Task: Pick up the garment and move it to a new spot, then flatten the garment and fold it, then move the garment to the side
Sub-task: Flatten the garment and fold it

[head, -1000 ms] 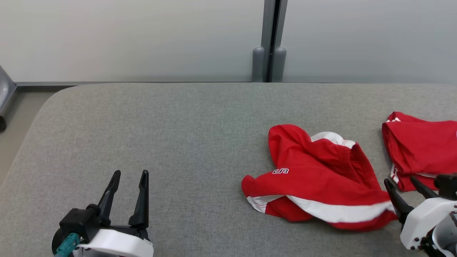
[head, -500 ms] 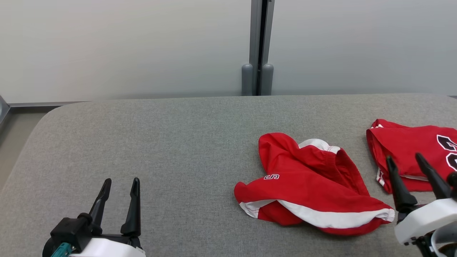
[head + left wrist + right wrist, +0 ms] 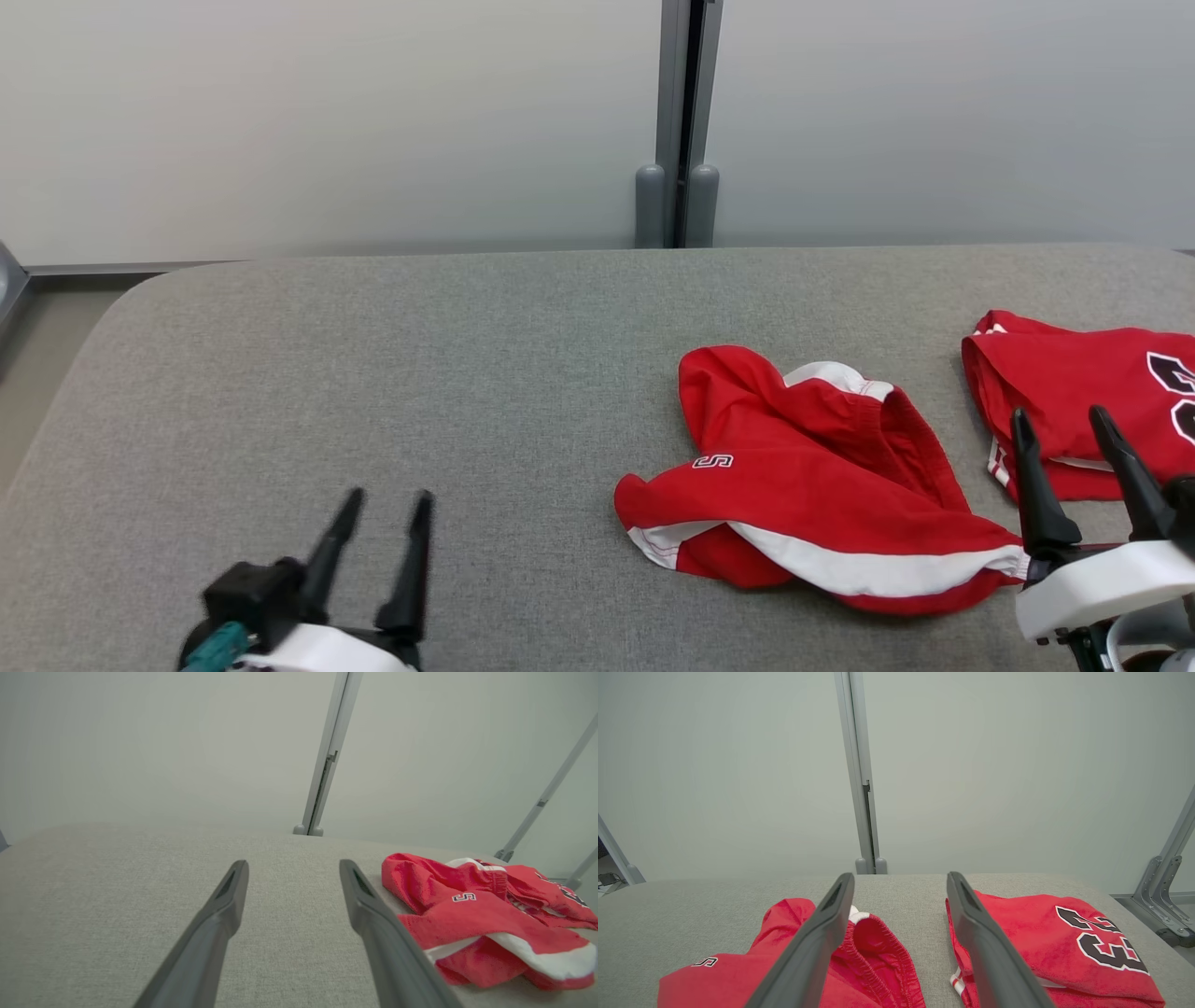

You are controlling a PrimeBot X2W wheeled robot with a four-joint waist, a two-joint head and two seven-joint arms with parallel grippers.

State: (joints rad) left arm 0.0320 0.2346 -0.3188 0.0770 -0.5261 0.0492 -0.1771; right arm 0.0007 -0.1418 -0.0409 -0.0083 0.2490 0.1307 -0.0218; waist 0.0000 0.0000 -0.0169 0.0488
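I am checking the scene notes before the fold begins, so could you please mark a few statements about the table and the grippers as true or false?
1. The red shorts lie crumpled on the grey table. True.
2. The right gripper is shut on the shorts. False: it is open and grips nothing.
3. A second red garment with black numerals lies to the right of the shorts, with bare table between them. True.
4. The left gripper is touching the shorts. False: it is open over bare table, well to the left of them.
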